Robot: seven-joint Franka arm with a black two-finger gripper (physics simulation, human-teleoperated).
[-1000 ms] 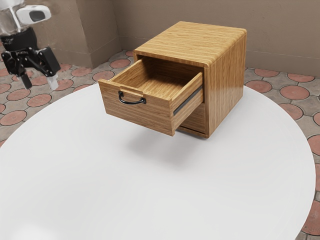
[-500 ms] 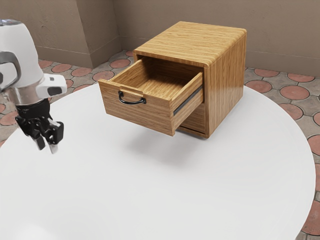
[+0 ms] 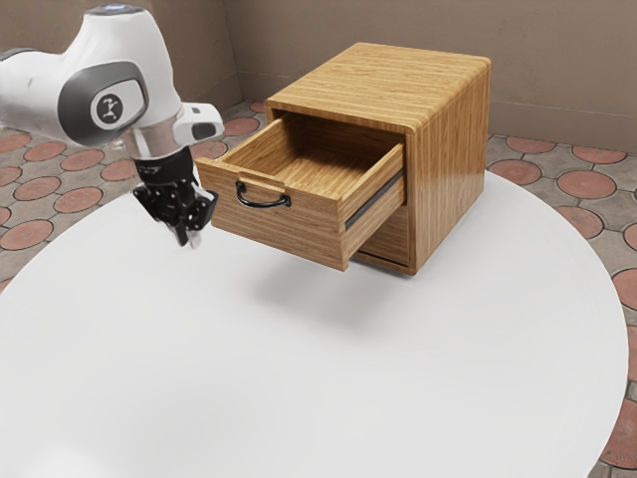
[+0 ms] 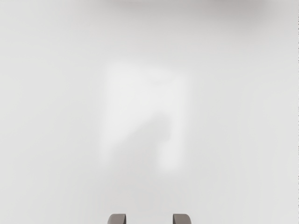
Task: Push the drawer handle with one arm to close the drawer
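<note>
In the exterior view, my gripper (image 3: 188, 239) is in the air just to the left of the pulled-out upper drawer (image 3: 269, 224), pointing down. Its fingers stand apart with nothing held between them. The drawer's front carries a black curved handle (image 3: 263, 204), to the exterior view's right of the gripper, and no contact with it shows. The wooden cabinet (image 3: 453, 164) stands behind, the drawer far out of it. In the wrist view, the tips of my gripper (image 4: 149, 219) are separated over white surface.
Below the drawer is the round white table (image 3: 299, 388), with the cabinet near its back edge. A second, lower drawer front (image 3: 385, 235) is partly visible under the open one. Behind the table are a tiled floor (image 3: 587, 184) and a brown wall (image 3: 567, 60).
My arm has swung in from the exterior view's left, first lowering and then moving right and up toward the drawer front. The cabinet and drawer have not moved.
</note>
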